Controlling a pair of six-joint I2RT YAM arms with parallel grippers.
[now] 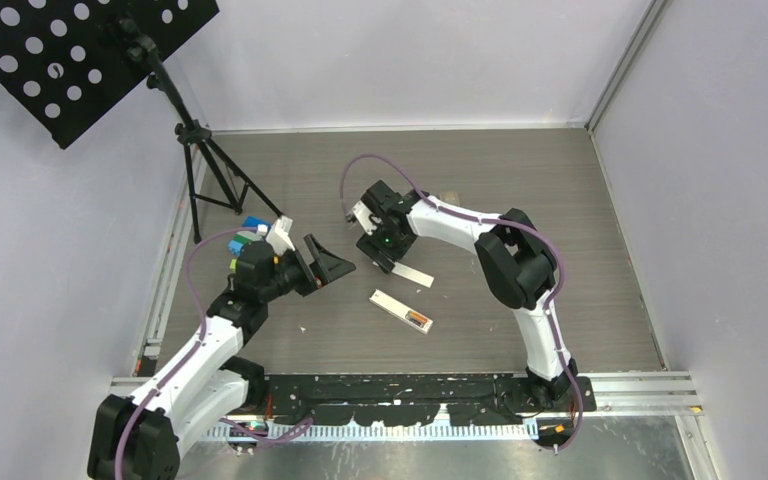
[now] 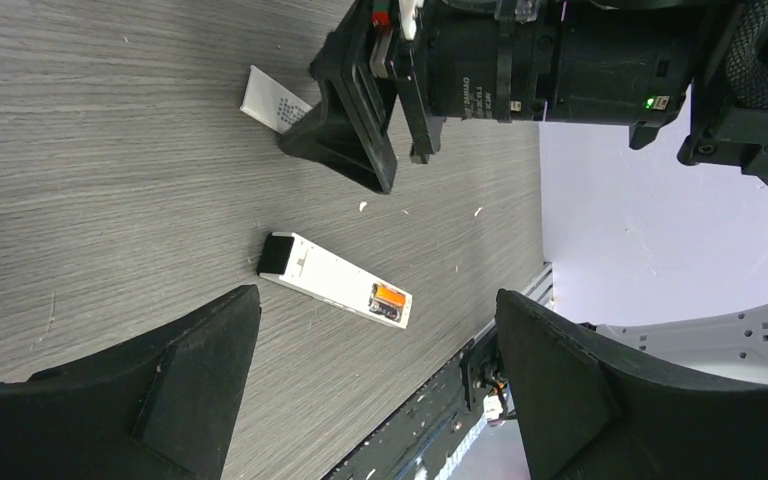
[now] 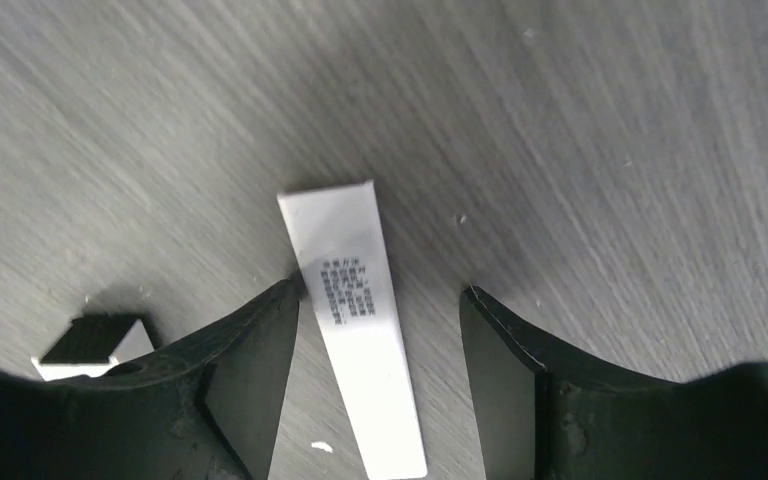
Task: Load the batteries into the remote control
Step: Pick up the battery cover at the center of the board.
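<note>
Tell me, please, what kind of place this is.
Probably a robot test cell in a lab: a wood-grain table boxed in by plain pale walls, left arm and right arm bolted at its edge.

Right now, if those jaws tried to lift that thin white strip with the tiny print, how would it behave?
The white strip looks very thin and lies flat on the table, so it is probably light and hard to get under. Its smooth face may let it slide when pushed. Being flat, it should not roll.
</note>
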